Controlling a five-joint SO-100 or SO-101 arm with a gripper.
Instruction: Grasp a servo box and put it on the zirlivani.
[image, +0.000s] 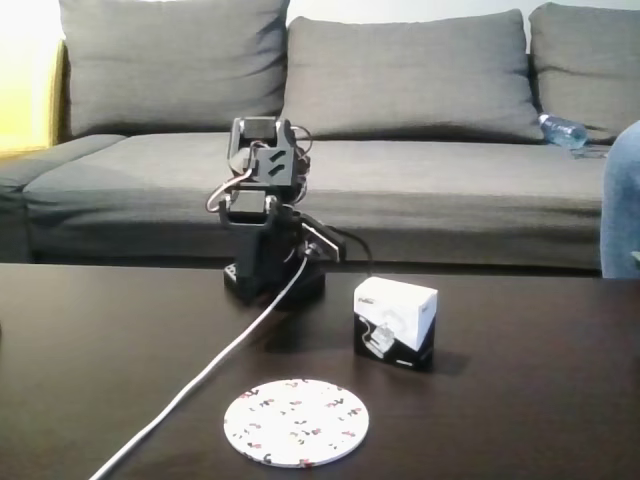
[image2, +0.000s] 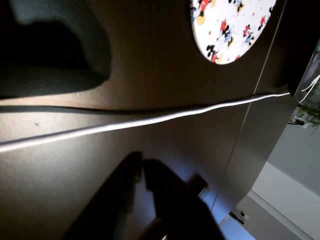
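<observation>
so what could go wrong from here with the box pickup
1. The white cable runs across the dark table from the folded arm's base, beside the round white patterned disc; the arm could snag it or drag it over the disc.
2. The small white-and-black carton stands upright, so an off-centre approach by the fingers might tip it.

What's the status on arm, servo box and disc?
Arm folded at base, gripper empty, apparently shut. Servo box untouched on table, beside zirlivani. White cable runs past disc.

Fixed view: servo box (image: 396, 323) on table (image: 520, 400), right-behind zirlivani (image: 296, 421), cable (image: 215, 365) left
</observation>
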